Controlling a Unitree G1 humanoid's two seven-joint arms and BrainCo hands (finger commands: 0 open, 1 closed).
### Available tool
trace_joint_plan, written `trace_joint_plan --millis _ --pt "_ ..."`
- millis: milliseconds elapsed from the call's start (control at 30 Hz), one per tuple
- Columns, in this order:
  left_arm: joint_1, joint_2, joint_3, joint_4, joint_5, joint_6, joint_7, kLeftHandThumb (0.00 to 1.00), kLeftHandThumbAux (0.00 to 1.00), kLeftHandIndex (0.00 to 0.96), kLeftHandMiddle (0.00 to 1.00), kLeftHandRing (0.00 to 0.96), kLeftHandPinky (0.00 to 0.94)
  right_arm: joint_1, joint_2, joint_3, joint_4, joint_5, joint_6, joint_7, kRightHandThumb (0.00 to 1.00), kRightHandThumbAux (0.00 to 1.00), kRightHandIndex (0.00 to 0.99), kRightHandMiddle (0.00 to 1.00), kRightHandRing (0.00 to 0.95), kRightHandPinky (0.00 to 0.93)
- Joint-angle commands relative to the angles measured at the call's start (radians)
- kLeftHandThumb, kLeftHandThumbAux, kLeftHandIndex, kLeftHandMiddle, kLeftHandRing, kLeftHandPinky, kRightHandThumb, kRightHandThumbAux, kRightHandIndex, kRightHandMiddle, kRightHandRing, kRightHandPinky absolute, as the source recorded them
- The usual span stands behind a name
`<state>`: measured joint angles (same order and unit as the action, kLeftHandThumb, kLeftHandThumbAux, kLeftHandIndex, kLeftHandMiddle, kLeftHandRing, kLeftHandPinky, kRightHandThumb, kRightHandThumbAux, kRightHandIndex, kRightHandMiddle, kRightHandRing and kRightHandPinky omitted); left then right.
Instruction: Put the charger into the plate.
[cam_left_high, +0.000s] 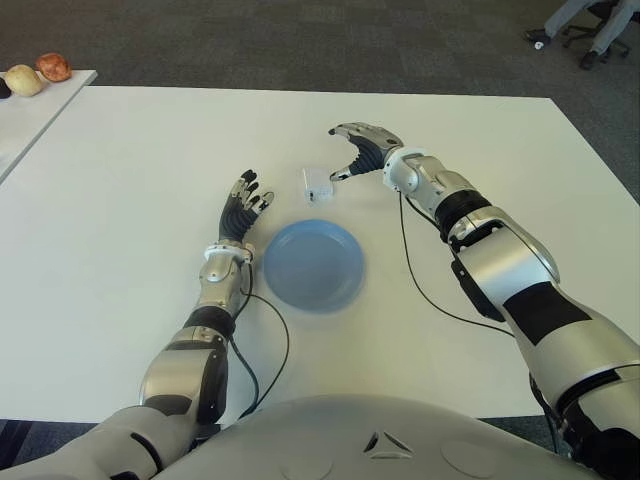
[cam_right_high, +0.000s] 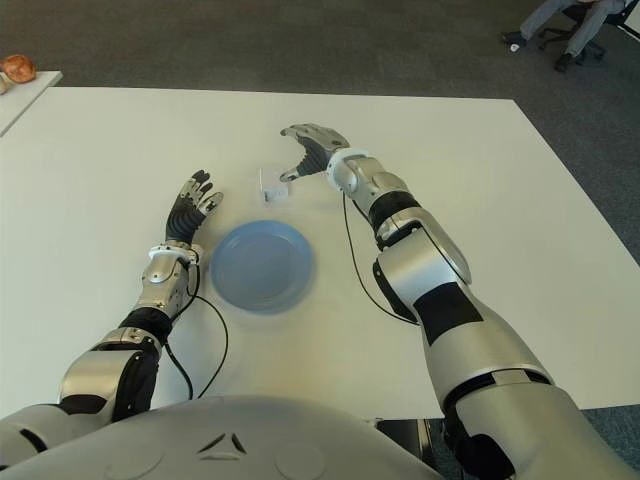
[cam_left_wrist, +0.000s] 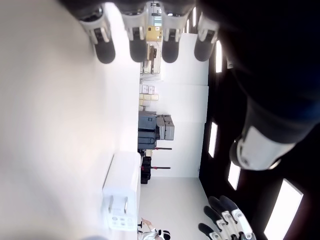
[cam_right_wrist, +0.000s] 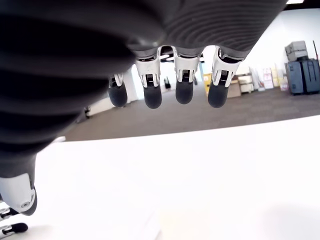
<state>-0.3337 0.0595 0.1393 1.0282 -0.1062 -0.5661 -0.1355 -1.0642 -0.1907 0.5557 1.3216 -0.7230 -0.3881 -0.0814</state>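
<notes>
Altogether one charger (cam_left_high: 317, 184), one blue plate (cam_left_high: 313, 264) and two robot hands are seen on the white table (cam_left_high: 120, 230). Small, white and box-shaped, the charger is shown in the left wrist view with two metal prongs at one end; it lies on the table just beyond the plate's far rim, outside it. The right hand (cam_left_high: 358, 150) is held just beside the charger, fingers spread, grasping nothing. The left hand (cam_left_high: 243, 212) is seen left of the plate, fingers extended, empty.
</notes>
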Motion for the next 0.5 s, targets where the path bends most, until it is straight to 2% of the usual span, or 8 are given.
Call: trace_joint_plan --millis 33,500 --pt "0.076 -0.024 -0.012 0.038 0.013 0.083 -0.003 0.011 0.644 0.036 0.078 0.074 0.093 0.020 0.031 0.014 0.018 -0.007 0.036 0.017 0.000 0.509 0.000 0.000 0.000 0.000" --pt "0.090 -0.031 -0.011 0.019 0.020 0.079 0.011 0.000 0.637 0.045 0.092 0.088 0.115 0.056 0.071 0.026 0.027 -0.006 0.057 0.008 0.000 0.540 0.000 0.000 0.000 0.000"
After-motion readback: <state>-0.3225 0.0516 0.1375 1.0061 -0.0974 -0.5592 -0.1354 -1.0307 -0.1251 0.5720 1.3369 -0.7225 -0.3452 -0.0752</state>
